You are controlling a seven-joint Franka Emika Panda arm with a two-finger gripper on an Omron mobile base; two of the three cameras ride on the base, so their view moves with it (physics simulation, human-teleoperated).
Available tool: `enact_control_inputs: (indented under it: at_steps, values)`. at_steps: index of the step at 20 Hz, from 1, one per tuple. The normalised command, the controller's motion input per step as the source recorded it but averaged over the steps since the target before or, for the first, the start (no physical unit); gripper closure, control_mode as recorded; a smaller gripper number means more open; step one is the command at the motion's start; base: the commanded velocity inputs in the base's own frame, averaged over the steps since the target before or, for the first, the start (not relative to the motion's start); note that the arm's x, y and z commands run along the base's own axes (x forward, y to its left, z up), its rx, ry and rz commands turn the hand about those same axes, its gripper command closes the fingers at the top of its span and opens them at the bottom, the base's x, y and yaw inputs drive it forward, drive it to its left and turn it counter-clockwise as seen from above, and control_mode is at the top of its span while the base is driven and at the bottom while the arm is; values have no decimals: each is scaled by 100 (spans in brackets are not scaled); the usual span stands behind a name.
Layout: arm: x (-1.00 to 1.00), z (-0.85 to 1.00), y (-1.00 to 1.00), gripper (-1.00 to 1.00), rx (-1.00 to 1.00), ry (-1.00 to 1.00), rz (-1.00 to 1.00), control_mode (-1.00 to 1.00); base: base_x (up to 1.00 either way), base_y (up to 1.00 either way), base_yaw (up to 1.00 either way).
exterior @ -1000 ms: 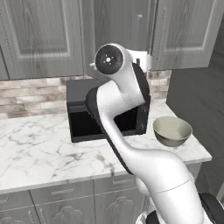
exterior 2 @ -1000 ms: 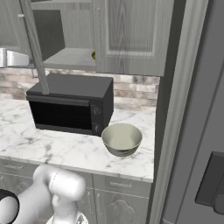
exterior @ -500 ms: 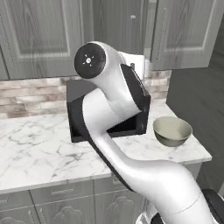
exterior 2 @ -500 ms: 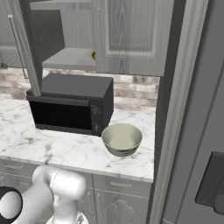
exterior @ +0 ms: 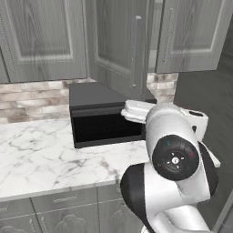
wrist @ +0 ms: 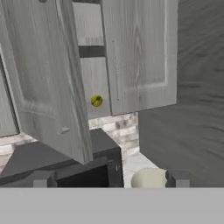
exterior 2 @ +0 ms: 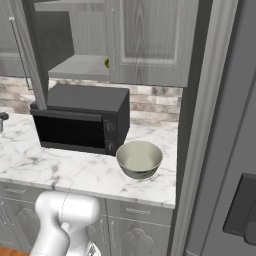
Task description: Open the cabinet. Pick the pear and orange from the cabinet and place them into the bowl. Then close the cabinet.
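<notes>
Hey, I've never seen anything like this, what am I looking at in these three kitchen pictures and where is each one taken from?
This is a computer-rendered kitchen with a white robot arm on a driving base. Two pictures come from cameras on the base, behind the arm to its left and right. The third comes from a camera on the hand, looking along its pincer, whose two grey tips stand wide apart with nothing between them.

On the marble counter sit a black microwave and, beside it, a cream bowl. Above them hangs a grey wall cabinet; its left door is swung open, the right one is shut. On the inner shelf you can see a small yellow-green pear. Nothing is being held.
</notes>
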Motion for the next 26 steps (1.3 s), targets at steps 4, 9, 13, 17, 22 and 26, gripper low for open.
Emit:
enact_control_inputs:
  at_steps: [4,9,13,17,22,26]
  values:
    - [-95,13,-100,-100,42,-16,5,-100,0,0,0]
    - [-31,24,-100,-100,51,-11,17,-100,0,0,0]
    - [49,-3,-78,-100,37,0,32,-100,0,0,0]
    - [92,-61,-29,-100,17,0,31,-100,0,0,0]
    - [100,-54,-3,-100,13,0,25,-100,0,0,0]
    - [100,-38,27,-100,5,0,10,-100,0,0,0]
